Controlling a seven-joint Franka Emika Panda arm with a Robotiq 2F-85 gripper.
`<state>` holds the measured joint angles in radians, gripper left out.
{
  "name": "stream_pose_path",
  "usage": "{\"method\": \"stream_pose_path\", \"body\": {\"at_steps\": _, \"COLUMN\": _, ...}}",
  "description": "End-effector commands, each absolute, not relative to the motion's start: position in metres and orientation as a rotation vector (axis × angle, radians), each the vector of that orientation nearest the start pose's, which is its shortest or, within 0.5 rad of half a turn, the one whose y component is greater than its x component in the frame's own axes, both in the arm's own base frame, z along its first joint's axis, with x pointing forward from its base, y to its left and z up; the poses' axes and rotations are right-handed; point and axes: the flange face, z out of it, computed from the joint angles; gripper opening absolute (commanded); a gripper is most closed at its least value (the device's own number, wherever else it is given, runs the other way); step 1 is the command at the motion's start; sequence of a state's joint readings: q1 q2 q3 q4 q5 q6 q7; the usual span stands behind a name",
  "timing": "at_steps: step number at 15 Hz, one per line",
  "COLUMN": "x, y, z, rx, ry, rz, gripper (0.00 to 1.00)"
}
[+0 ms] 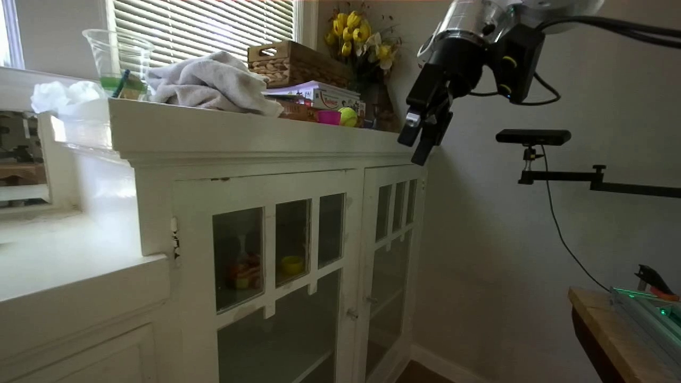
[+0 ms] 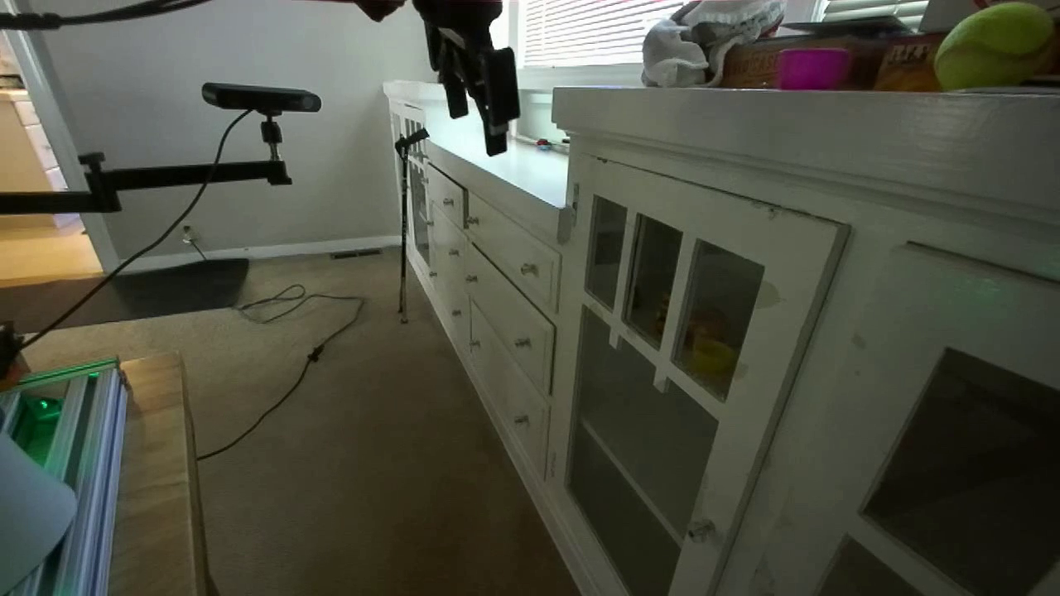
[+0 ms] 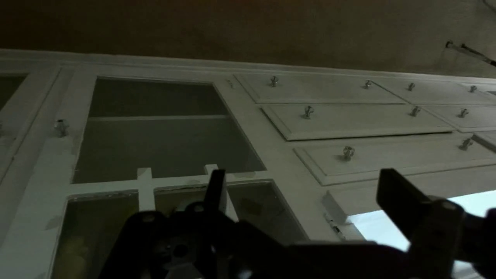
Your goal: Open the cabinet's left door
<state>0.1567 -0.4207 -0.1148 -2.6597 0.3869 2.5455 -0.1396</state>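
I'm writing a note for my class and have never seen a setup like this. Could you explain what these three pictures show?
The machine is a robot arm ending in a two-fingered gripper, its hand. Two pictures are taken from outside the robot, looking along a white cabinet from different places. The third is taken from the arm's wrist, so the fingers poke in at the bottom and the cabinet looks upside down, with the floor at the top. Up on the cabinet, an exterior view shows a clear cup, a crumpled grey cloth, a woven basket, yellow flowers and a tennis ball, among other things. The fingers stand apart and nothing is held. The job is to open the left door; the gripper is not at its knob yet.
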Motion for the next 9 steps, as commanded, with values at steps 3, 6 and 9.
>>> {"method": "stream_pose_path", "body": {"at_steps": 3, "x": 0.421, "y": -0.06, "z": 0.387, "rx": -2.782, "ry": 0.082, "rz": -0.488, "gripper": 1.0}}
{"method": "stream_pose_path", "body": {"at_steps": 6, "x": 0.424, "y": -0.096, "z": 0.38, "rx": -2.808, "ry": 0.003, "rz": -0.521, "gripper": 1.0}}
{"method": "stream_pose_path", "body": {"at_steps": 9, "x": 0.431, "y": -0.128, "z": 0.378, "rx": -2.82, "ry": 0.036, "rz": -0.683, "gripper": 1.0}}
